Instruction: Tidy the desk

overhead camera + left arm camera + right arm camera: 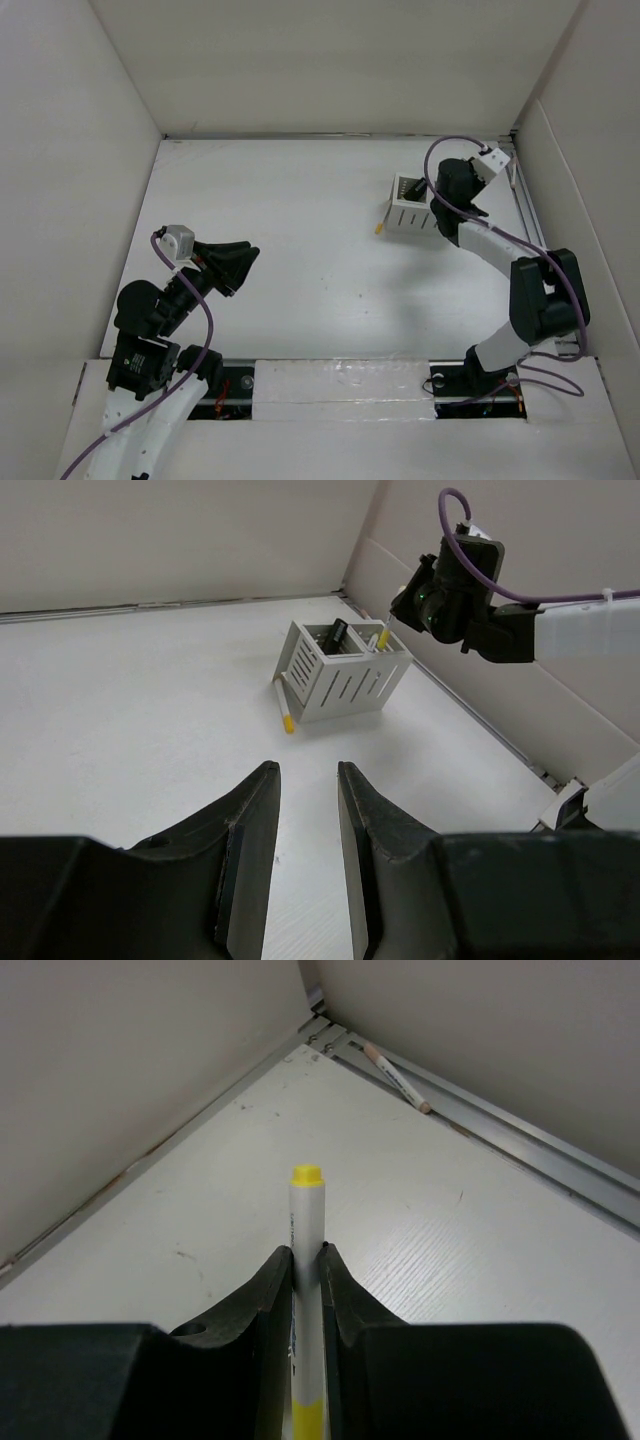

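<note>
no brand or label can be read anywhere; only a trace of blue print is seen on the barrel of the white marker (307, 1215), too blurred to be made out. this marker, capped in yellow, is clamped between the fingers of the right gripper (306, 1256), its cap pointing out past the fingertips. the left gripper (305, 815) is held low over the desk (300, 230) with its fingers a little apart and nothing between them.

the desk, a large matte white tabletop, fills the middle of the overhead view and is enclosed by tall white wall panels (80, 200). a thin metal rail (545, 1155) runs along its right edge. a white slotted pen holder (411, 218) stands on the right part of the desk, just beside the right gripper, and something dark is seen in one of its compartments. a second marker with a yellow end (284, 706) lies flat on the desk, touching or just beside the holder's left wall. a thin pale pen (397, 1077) lies along the rail near the far corner, well apart from the holder
</note>
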